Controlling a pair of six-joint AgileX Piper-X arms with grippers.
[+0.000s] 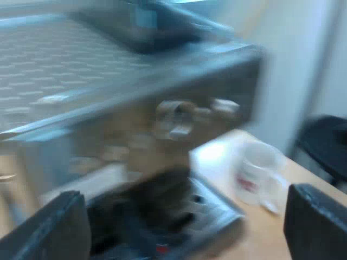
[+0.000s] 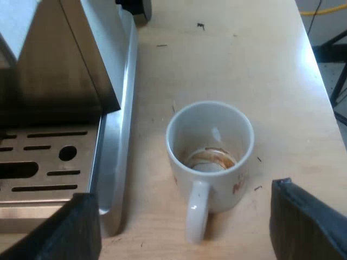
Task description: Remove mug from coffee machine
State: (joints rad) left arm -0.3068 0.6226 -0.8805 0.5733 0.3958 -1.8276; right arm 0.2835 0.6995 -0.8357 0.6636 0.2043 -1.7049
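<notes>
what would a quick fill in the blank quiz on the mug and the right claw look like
1. The mug stands on the ___, beside the drip tray of the coffee machine.
2. The mug stands ___, mouth facing up.
3. Its bottom carries a ___ stain.
4. The right claw over the mug is ___, not shut.

Missing words: table; upright; brown; open

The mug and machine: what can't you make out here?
- Left wrist view: blur smears the espresso machine; its front parts can't be told apart.
- Same view: red print on the mug, too blurred to read.
- Right wrist view: the picture edge cuts off the machine's top; the mug's print curves out of sight.
</notes>
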